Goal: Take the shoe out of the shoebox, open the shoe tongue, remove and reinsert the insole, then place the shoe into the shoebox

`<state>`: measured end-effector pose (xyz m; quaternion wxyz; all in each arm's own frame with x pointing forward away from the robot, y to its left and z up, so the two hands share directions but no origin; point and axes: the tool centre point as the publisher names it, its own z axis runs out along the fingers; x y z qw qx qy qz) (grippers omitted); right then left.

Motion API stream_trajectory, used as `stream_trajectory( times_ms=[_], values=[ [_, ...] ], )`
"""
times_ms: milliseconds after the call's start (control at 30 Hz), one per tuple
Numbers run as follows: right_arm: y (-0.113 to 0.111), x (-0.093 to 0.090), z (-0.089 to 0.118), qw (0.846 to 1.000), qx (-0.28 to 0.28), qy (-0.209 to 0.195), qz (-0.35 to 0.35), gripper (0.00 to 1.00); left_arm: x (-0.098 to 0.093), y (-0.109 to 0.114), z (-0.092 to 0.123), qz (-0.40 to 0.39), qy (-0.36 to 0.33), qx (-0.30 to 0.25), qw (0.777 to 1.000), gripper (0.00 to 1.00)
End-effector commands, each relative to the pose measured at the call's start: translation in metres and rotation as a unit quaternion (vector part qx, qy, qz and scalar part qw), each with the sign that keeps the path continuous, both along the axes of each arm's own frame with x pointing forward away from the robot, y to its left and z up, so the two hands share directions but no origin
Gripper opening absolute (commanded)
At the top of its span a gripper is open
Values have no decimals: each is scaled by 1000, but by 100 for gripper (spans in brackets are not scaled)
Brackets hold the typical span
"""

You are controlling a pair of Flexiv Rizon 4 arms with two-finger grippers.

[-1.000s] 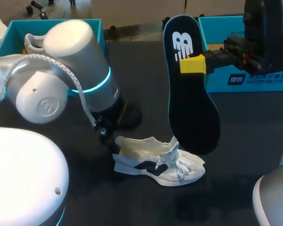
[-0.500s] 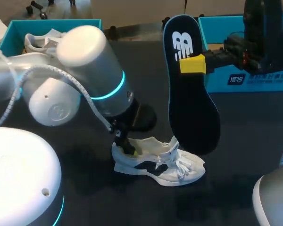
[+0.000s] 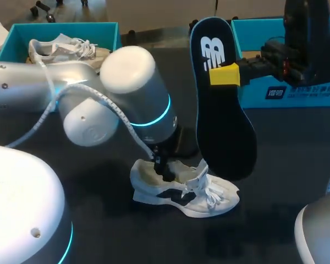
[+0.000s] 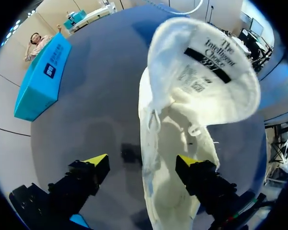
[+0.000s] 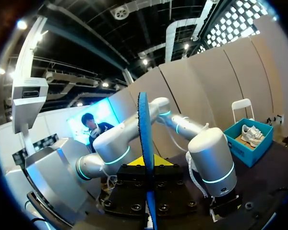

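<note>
My left gripper [image 4: 143,162] stands released at the mouth of the shoe [image 3: 181,190], its two yellow fingertips spread wide. In the left wrist view one side wall of the shoe runs up between the fingers. One fingertip [image 4: 98,160] is clear of the fabric over the dark table [image 3: 297,165], and the other sits at or inside the opening. I cannot tell if that one touches the lining. Ahead of the gripper the tongue [image 4: 206,81] is folded up and back, showing its printed underside.

The white shoe lies on its sole on the table, near the middle, heel to the left and toe to the right, laces loose.

My right gripper [image 3: 224,75] is clenched on the dark insole [image 3: 223,126], gripping its edge near the upper end. The insole hangs upright, its broad end down well above the laces, and it does not touch them.

A teal shoebox [image 3: 286,91] stands far right behind that gripper. A second teal box [image 3: 16,36] at the far left holds another white shoe [image 3: 60,48].
</note>
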<state>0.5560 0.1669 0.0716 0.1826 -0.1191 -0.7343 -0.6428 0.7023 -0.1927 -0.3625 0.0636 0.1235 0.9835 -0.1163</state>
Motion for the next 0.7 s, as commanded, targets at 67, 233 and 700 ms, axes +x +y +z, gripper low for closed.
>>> stream_trajectory(
  times_ms=[67, 233, 700],
  values=[
    [5, 4, 1, 1000, -2, 1, 2, 0, 6, -13, -18, 6, 0, 7, 1000, 77],
    [5, 4, 1, 1000, -2, 1, 2, 0, 8, -14, -22, 9, 3, 10, 1000, 58],
    [5, 4, 1, 1000, -2, 1, 2, 0, 4, -4, -25, -3, 11, 13, 1000, 0]
  ],
)
